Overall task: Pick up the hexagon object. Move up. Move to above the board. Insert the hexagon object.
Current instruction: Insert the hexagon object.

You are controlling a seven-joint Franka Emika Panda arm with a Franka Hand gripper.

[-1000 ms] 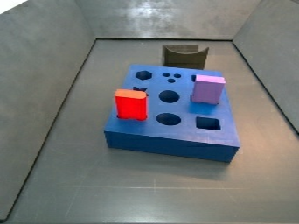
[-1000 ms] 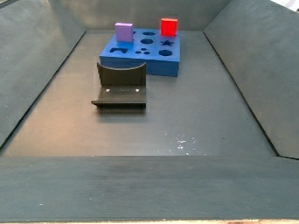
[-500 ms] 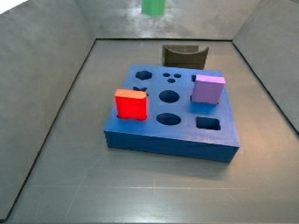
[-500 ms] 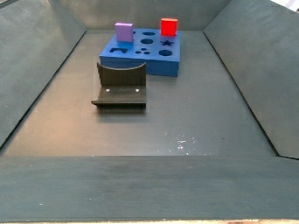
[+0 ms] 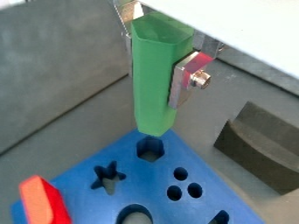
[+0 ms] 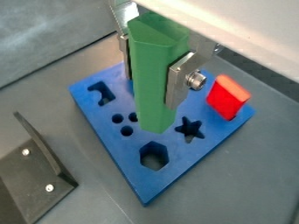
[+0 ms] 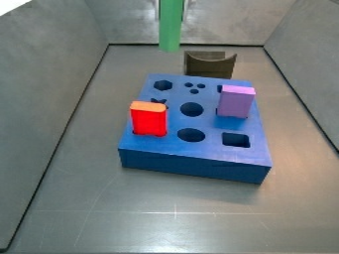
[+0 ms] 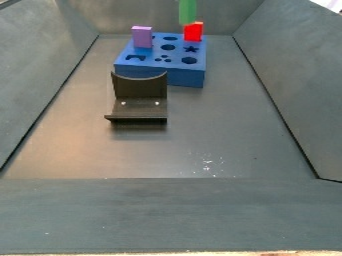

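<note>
While the gripper [image 5: 162, 63] hangs above the board [image 6: 176, 162], its flat silver fingers [image 6: 179, 77] clamp the smooth green hexagon object [image 6: 149, 80] upright over the board's hexagonal hole [image 6: 152, 157], beside a star-shaped hole [image 6: 187, 130].

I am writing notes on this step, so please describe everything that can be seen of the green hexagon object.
The hexagon object is a slim, tall green prism, plain and matte like plastic. It hangs upright, clamped near its top between the gripper's silver fingers. Its lower end is in the air above the blue board, not yet in any hole. Only the fingers touch it. In both side views it shows at the frame's top edge.
</note>
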